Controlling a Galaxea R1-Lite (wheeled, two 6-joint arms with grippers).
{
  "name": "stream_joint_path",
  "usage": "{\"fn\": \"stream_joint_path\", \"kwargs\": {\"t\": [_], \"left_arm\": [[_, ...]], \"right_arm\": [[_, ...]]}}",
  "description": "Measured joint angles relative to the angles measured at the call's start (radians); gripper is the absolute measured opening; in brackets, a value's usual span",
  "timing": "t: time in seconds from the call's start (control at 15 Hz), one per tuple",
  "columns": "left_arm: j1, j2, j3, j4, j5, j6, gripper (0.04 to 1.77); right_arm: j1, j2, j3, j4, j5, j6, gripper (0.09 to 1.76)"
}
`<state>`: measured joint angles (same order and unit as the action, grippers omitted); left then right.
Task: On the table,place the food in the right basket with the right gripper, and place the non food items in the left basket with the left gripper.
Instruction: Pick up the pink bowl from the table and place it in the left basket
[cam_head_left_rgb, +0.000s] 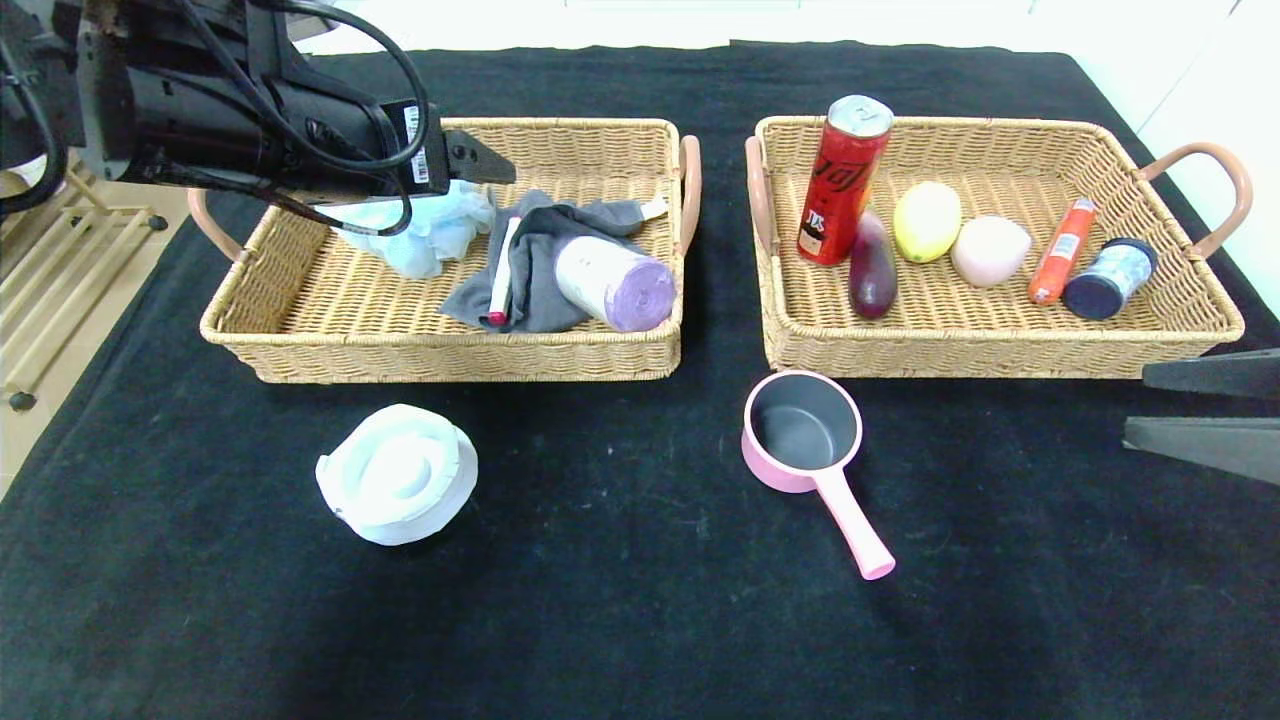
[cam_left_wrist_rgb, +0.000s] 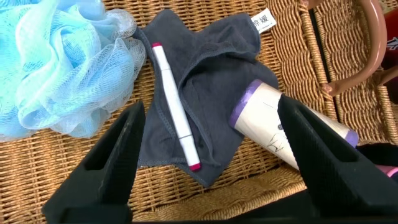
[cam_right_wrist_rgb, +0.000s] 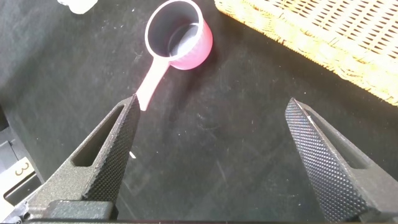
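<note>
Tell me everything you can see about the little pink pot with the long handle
The pink pot is a small saucepan with a glossy pink outside, a dark grey inside and a pale rim. It looks empty. It stands upright on the black tablecloth, just in front of the right basket near its left corner, not touching it. Its straight pink handle points toward the robot and slightly right. Nothing else touches it; the open right gripper hovers nearby.

A lab-like test setup: black-clothed table (cam_head_left_rgb: 620, 620), two staged wicker baskets (cam_head_left_rgb: 450, 350), pale bare floor beside.
</note>
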<state>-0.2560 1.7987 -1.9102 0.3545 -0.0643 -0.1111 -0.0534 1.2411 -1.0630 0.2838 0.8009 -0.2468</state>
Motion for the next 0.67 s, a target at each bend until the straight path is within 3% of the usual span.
{"fn": "stream_joint_path", "kwargs": {"t": [0.47, 0.67], "left_arm": [[-0.034, -0.042, 0.018, 0.058, 0.020, -0.002, 1.65], [-0.083, -0.069, 0.038, 0.063, 0.083, -0.003, 1.67]], "right_arm": [[0.000, 0.000, 0.000, 0.000, -0.001, -0.002, 1.71], [0.000, 0.002, 0.000, 0.000, 0.000, -0.002, 1.71]]}}
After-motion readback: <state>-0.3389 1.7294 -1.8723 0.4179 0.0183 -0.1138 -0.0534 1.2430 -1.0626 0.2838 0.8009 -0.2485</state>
